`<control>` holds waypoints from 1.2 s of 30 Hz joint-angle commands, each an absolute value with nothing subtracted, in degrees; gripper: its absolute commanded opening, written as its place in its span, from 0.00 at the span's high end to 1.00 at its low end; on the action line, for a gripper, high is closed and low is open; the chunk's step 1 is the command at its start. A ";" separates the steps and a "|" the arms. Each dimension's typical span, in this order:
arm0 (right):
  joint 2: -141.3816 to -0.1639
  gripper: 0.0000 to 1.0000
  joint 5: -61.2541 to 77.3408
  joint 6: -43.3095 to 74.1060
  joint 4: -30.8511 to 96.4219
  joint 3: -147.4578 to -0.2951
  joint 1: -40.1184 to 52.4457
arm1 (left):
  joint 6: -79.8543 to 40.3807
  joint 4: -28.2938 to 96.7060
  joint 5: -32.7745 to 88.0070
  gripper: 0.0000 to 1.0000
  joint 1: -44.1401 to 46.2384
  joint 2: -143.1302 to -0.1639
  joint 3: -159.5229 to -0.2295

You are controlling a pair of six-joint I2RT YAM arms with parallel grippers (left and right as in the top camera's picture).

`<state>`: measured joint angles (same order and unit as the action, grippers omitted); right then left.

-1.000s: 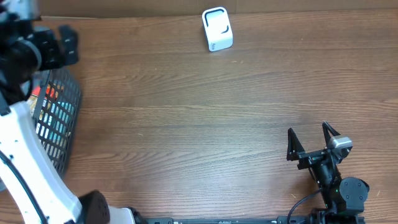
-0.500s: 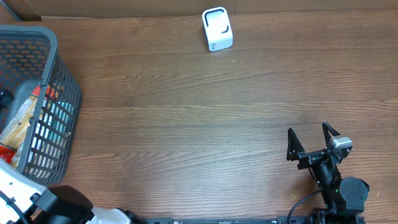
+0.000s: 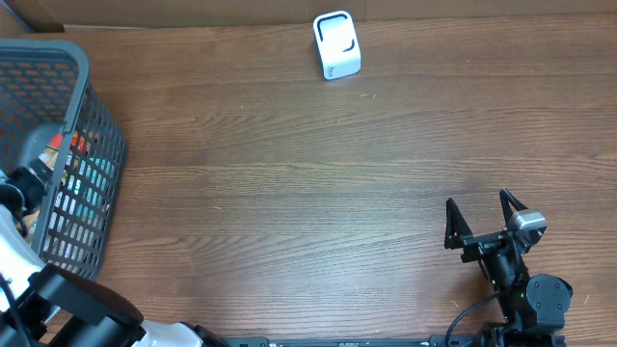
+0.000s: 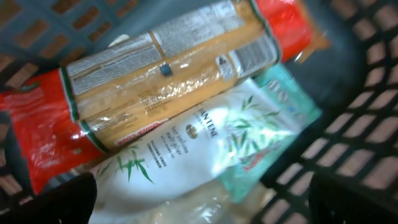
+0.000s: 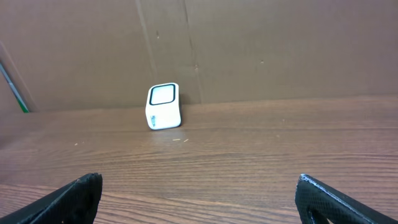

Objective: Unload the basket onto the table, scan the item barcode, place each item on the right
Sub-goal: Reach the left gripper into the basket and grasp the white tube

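At the brown wooden table's (image 3: pixel 289 193) left edge, the dark grey mesh basket (image 3: pixel 96 154) holds the long red-ended spaghetti packet (image 4: pixel 174 68), lying diagonally just below our wide-open left gripper (image 4: pixel 211 199); our right gripper (image 3: pixel 482 224), equally open and empty, sits well apart.

table (image 3: pixel 289 212): matt wood | basket (image 3: pixel 104 159): plastic mesh | pasta packet (image 4: pixel 174 74): glossy film

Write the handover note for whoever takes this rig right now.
Left gripper: open, empty, in the grey plastic mesh basket at the wooden table's left edge, above a red-ended spaghetti packet and a white-and-teal Pantene pouch.
Right gripper: open, empty, front right of table.
White box-shaped scanner: far edge, upright.
Done: nothing grasped or scanned.
To do: grasp an item, show its barcode to the scanner.
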<state>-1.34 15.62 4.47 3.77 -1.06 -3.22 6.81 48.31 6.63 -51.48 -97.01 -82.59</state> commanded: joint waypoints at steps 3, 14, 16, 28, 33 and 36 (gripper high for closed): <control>-1.32 0.00 15.09 4.45 3.42 -0.54 -2.96 | 21.80 41.06 6.00 0.00 -51.22 -97.21 -78.43; -1.32 0.00 15.09 4.45 3.42 -0.54 -2.96 | 29.36 38.48 5.82 0.00 -51.27 -102.02 -77.36; -1.32 0.00 15.09 4.45 3.42 -0.54 -2.96 | 29.36 38.57 5.80 0.00 -51.24 -103.98 -77.36; -1.32 0.00 15.09 4.45 3.42 -0.54 -2.96 | 25.19 38.33 7.79 0.45 -51.24 -113.23 -77.36; -1.32 0.00 15.11 4.45 3.42 -0.54 -2.96 | 23.79 37.28 11.84 0.96 -51.24 -113.45 -77.56; -1.32 0.00 15.09 4.45 3.42 -0.54 -2.96 | 20.86 37.74 13.61 0.96 -51.22 -113.45 -79.77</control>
